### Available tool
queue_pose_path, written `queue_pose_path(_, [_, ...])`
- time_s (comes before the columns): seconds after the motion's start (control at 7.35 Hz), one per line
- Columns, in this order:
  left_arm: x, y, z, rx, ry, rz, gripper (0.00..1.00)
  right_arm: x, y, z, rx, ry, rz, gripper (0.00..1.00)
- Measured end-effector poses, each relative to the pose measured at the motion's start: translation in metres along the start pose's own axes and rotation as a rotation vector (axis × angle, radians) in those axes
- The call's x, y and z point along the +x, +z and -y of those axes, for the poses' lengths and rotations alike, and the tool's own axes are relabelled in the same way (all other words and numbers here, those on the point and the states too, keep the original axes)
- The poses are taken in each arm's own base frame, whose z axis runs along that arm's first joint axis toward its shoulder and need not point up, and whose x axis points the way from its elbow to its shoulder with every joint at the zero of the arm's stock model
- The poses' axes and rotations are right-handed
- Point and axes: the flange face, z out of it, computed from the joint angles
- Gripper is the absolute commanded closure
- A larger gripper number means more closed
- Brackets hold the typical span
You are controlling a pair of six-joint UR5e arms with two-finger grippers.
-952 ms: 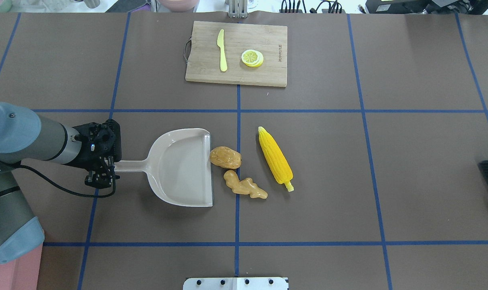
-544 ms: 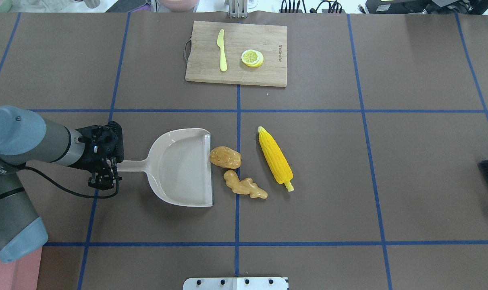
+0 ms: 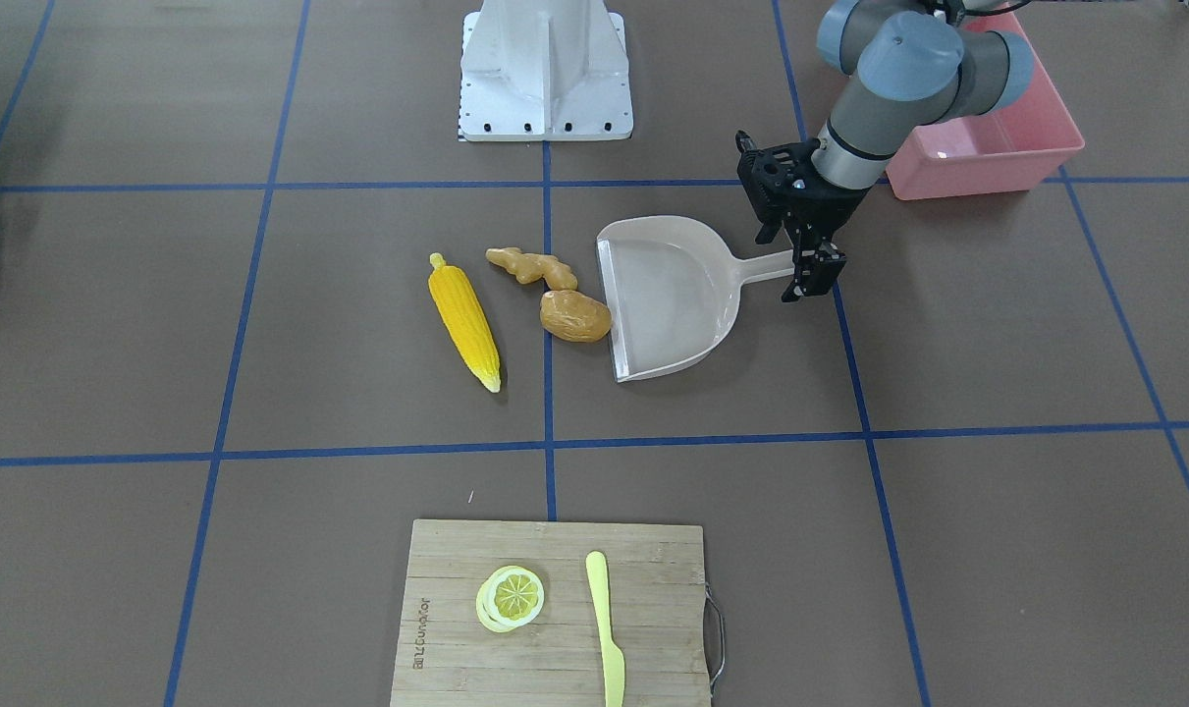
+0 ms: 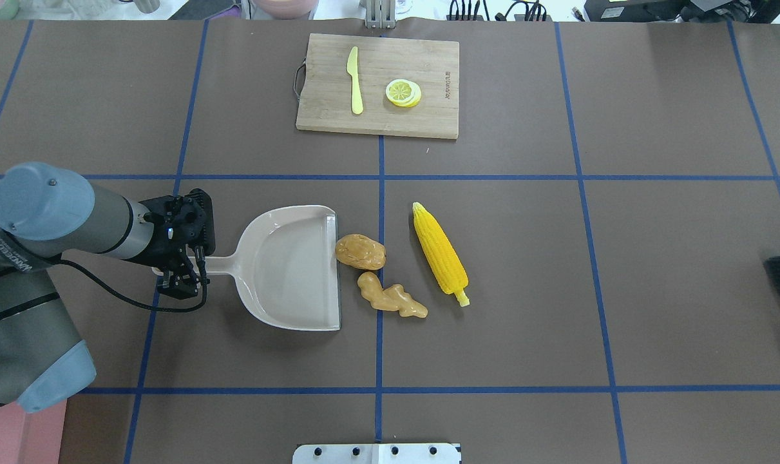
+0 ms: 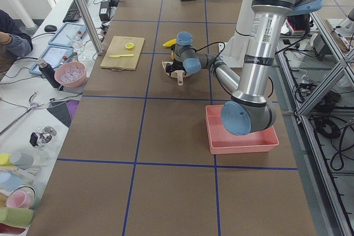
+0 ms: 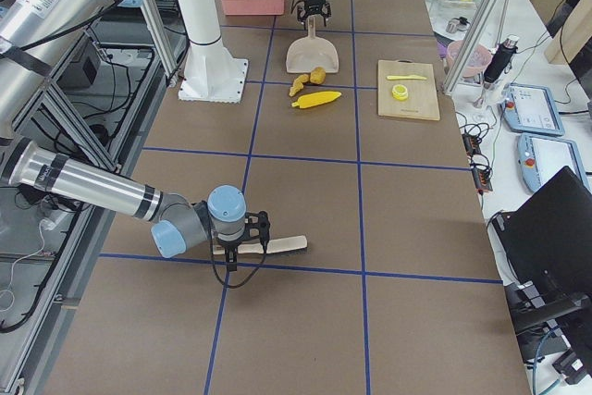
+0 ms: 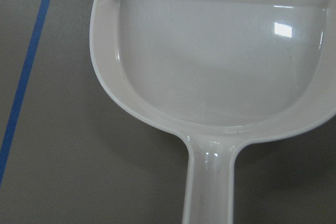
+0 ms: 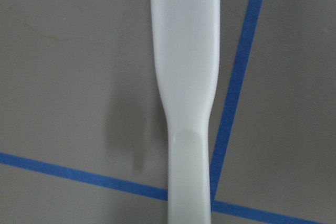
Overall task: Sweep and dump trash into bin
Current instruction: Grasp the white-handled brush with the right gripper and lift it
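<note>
1. The left gripper (image 4: 182, 278) hangs at the handle end of the beige dustpan (image 4: 293, 270); fingers wide apart.
2. The potato (image 4: 360, 251) sits at the pan's open lip, the ginger root (image 4: 391, 298) just beside it and the corn cob (image 4: 440, 254) farther out.
3. The pink bin (image 3: 1006, 137) stands well apart, near the left arm's base.
4. The right gripper (image 6: 242, 252) is at a brush (image 6: 287, 244); its fingers are open.

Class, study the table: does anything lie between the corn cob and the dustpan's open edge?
Yes. The potato and ginger root lie between the corn cob and the dustpan mouth; the potato sits right at the lip. Both are trash too.
</note>
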Motion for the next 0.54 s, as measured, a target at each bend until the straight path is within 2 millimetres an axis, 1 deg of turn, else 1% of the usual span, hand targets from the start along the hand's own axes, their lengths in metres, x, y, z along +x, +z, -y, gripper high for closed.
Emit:
queue_pose_path(0.14, [0.0006,0.0003,0.0007,0.0,0.002,-0.001,0.03,-0.0005,0.0022,0.0006,-0.004,-0.006,-0.008,0.37])
queue_pose_path(0.27, [0.0014,0.0007,0.0009,0.001,0.004,-0.002,0.05,-0.0012,0.0039,0.0021,-0.004,-0.014,-0.02,0.5])
queue_pose_path(0.41, [0.0026,-0.0003,0.0012,0.005,0.012,-0.003,0.05,-0.0023,0.0053,0.0045,-0.002,-0.021,-0.03,0.66])
queue_pose_path(0.54, [0.0038,-0.0014,-0.0019,0.005,0.021,-0.004,0.04,-0.0035,0.0061,0.0066,-0.001,-0.028,-0.035,1.0])
